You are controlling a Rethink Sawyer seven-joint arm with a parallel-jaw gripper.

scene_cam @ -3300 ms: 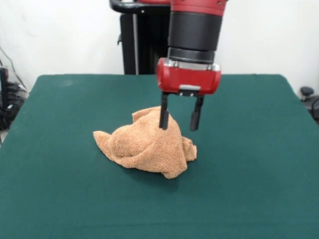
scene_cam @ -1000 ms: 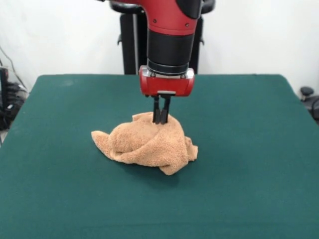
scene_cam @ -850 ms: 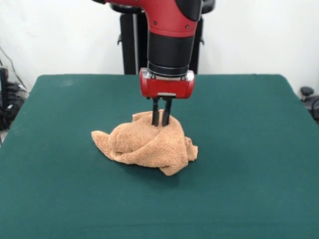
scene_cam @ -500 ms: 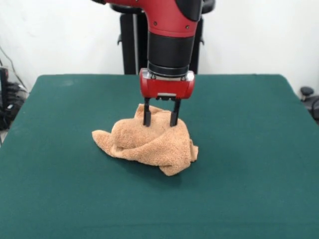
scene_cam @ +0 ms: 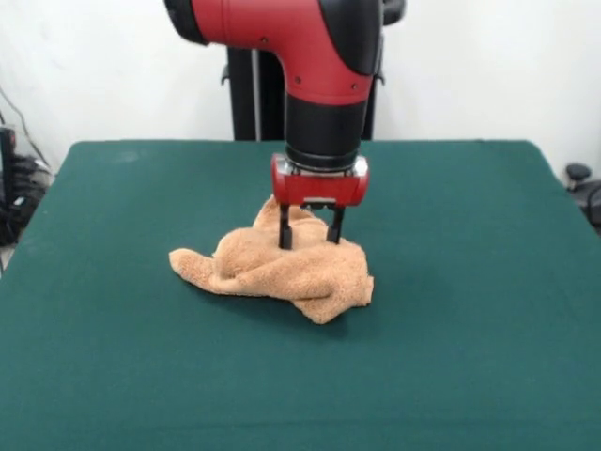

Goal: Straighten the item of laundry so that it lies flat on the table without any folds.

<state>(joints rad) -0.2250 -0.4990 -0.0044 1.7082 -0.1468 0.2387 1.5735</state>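
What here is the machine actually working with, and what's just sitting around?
Part of the job:
- crumpled orange-tan terry-cloth towel, still bunched in folds
- large dark green felt-covered table under it
- red and black gripper, fingers open, pressed down on the towel

Just around:
- black pedestal behind the table
- dark equipment beside the table's edge

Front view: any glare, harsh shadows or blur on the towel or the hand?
Front view: lighting is soft and even, with no glare on the table. The towel casts only a faint shadow along its near edge. The hand is open over the towel and its edges look sharp, with no motion blur. The white wall behind looks bright and slightly washed out.
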